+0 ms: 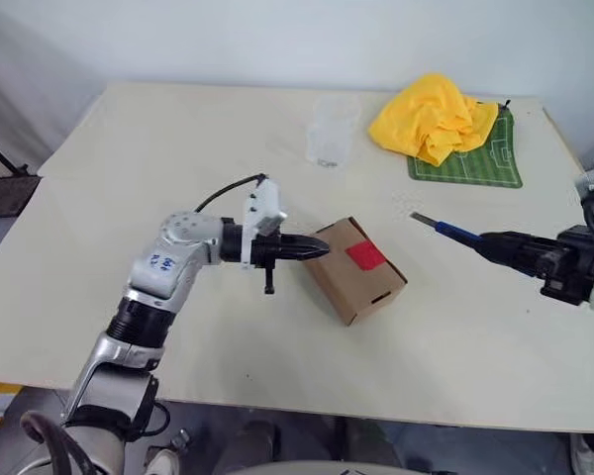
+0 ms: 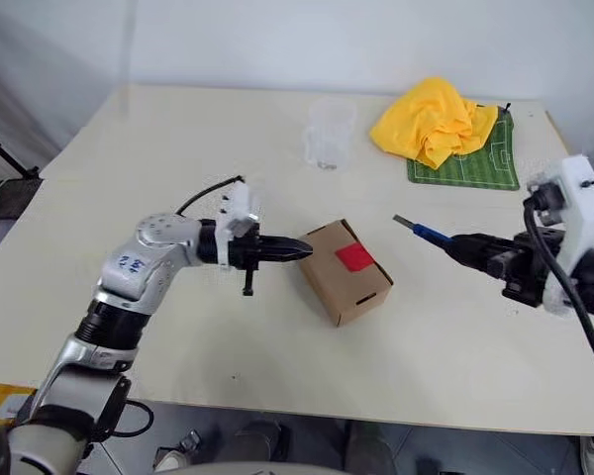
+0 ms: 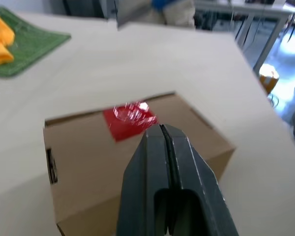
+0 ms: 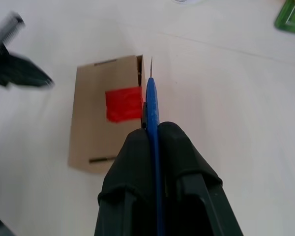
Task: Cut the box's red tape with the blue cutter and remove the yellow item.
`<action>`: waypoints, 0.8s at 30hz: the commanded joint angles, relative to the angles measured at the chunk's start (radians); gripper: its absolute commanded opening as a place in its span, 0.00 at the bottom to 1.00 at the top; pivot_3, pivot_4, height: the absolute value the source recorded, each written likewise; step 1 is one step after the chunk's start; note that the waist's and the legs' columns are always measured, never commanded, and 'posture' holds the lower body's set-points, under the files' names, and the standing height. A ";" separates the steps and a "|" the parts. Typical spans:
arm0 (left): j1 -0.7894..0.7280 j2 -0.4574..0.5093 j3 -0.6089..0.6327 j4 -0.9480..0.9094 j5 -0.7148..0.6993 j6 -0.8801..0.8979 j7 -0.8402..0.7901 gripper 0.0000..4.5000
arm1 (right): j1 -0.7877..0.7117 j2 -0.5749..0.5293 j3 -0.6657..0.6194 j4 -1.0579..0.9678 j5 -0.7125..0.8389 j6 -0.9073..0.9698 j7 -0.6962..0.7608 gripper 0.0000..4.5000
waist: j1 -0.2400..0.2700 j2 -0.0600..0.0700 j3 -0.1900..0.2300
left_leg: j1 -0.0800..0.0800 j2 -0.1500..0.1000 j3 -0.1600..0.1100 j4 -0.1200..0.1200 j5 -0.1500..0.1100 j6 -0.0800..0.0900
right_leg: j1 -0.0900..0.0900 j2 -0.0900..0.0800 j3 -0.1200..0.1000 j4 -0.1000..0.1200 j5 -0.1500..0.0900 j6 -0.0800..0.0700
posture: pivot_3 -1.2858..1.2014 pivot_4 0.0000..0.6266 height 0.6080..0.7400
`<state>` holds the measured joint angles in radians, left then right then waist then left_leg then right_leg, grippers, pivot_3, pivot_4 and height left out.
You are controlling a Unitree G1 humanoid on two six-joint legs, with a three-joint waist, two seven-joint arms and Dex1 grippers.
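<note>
The table (image 1: 129, 297) carries the box (image 1: 351, 272) at the centre of the head view, resting with its long axis running from upper left to lower right of the frame; one narrow end faces the left arm and the far end, with the small slot, faces lower right. The red tape (image 1: 365, 255) sits on the upward face, toward the right edge of that face. The left gripper (image 1: 322, 249) lies level at centre-left of the frame, fingers pressed together with nothing between them, its tip at or just beside the upper-left end of the box; contact cannot be confirmed. The right gripper (image 1: 490, 240), at the right edge of the frame, is clamped on the blue cutter (image 1: 453, 231), whose long axis points toward the upper left, dark tip leading. The tape therefore lies left of and slightly below the tip, with bare table between. The left arm is nearer the box; the likely next move is bringing the blade leftward to the tape.
</note>
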<state>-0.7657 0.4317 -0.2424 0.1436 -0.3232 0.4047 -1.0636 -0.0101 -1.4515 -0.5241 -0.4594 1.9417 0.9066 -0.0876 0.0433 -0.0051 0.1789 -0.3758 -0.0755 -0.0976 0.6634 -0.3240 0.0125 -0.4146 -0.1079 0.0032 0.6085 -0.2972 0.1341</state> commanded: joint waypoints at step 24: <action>0.009 -0.110 -0.057 -0.095 0.122 0.111 0.147 0.00 | -0.735 0.170 0.632 0.145 0.031 0.230 -0.278 0.01 | 0.010 -0.002 0.001 | -0.016 -0.002 -0.001 0.011 0.000 0.000 | -0.014 -0.001 0.000 0.005 0.001 0.002 | 0.52 0.24 1.00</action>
<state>-0.7634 0.3303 -0.3025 0.0846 -0.1929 0.5050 -0.9217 -0.7282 -1.2828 0.1167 -0.3087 1.9572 1.1364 -0.3563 0.0532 -0.0067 0.1801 -0.3914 -0.0771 -0.0989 0.6743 -0.3237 0.0123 -0.4282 -0.1090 0.0030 0.6134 -0.2960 0.1359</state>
